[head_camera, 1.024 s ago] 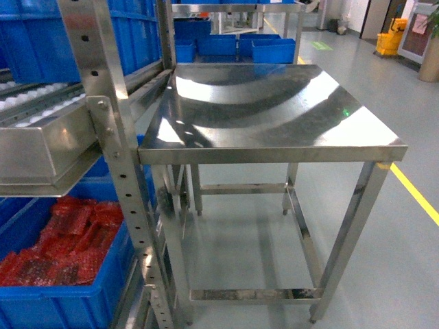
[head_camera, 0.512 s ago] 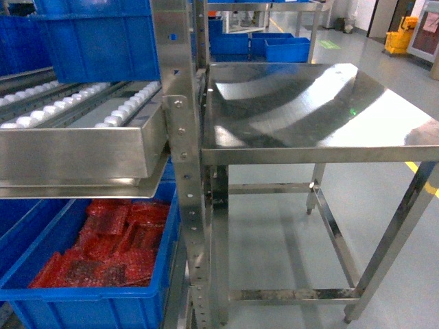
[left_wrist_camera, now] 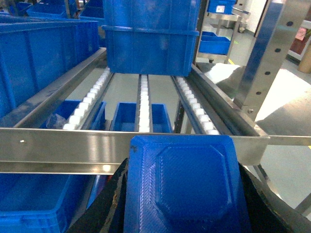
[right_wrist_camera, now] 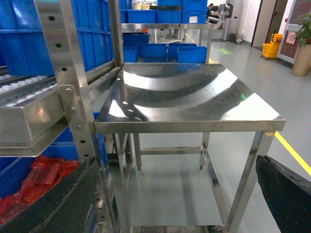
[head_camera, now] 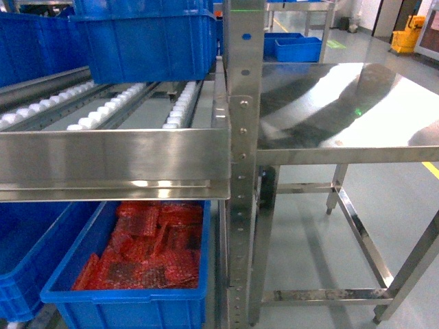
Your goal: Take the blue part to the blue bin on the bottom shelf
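Observation:
The blue part (left_wrist_camera: 182, 174), a flat ribbed plastic piece with an octagonal raised face, fills the bottom of the left wrist view. My left gripper (left_wrist_camera: 184, 194) is shut on it, with a black finger (left_wrist_camera: 112, 199) on either side. It hangs just before a steel roller tier's front rail (left_wrist_camera: 73, 145). The blue bin (head_camera: 130, 305) with red bubble-wrap pouches (head_camera: 147, 250) stands low in the rack under that tier (head_camera: 116, 154). The bottom shelf beneath the bin is hidden. My right gripper (right_wrist_camera: 175, 191) is open and empty beside the rack. Neither gripper shows in the head view.
A square-topped steel table (head_camera: 343, 113) stands right of the rack's perforated upright (head_camera: 241, 171). A large blue crate (left_wrist_camera: 150, 36) sits on the roller tracks (left_wrist_camera: 143, 102). More blue crates (head_camera: 31, 51) fill the left; another blue bin (head_camera: 24, 253) lies left of the pouch bin.
The head view has swung left: the rack and the pouch bin slid toward the middle of the frame, and the steel table shifted to the right edge.

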You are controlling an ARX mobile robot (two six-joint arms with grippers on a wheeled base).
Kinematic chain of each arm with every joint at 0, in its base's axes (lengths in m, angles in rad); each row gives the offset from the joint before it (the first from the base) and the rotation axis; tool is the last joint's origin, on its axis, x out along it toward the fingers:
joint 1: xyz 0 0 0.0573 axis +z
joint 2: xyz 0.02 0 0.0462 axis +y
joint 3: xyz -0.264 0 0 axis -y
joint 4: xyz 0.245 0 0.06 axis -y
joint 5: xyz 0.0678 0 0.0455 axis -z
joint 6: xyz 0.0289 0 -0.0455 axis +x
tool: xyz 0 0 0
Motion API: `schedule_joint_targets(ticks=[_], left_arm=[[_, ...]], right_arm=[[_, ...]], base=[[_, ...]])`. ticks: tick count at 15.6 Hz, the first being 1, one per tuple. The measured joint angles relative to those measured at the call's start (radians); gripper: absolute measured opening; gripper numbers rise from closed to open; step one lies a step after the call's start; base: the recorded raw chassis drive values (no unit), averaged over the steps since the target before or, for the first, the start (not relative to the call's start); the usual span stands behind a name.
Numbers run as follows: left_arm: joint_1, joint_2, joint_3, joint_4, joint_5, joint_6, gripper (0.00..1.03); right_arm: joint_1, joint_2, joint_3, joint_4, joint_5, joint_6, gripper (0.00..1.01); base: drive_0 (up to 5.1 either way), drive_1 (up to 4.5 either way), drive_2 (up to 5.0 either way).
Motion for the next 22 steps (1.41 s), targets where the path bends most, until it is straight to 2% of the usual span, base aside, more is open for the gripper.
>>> schedule_joint_targets(ticks=[22], left_arm=[[-0.001, -0.002, 0.0, 0.0, 0.0, 0.0, 0.44]], right_arm=[[0.0, 0.0, 0.0, 0.001, -0.003, 0.0, 0.98]], base=[[-4.9, 2.53, 2.5]])
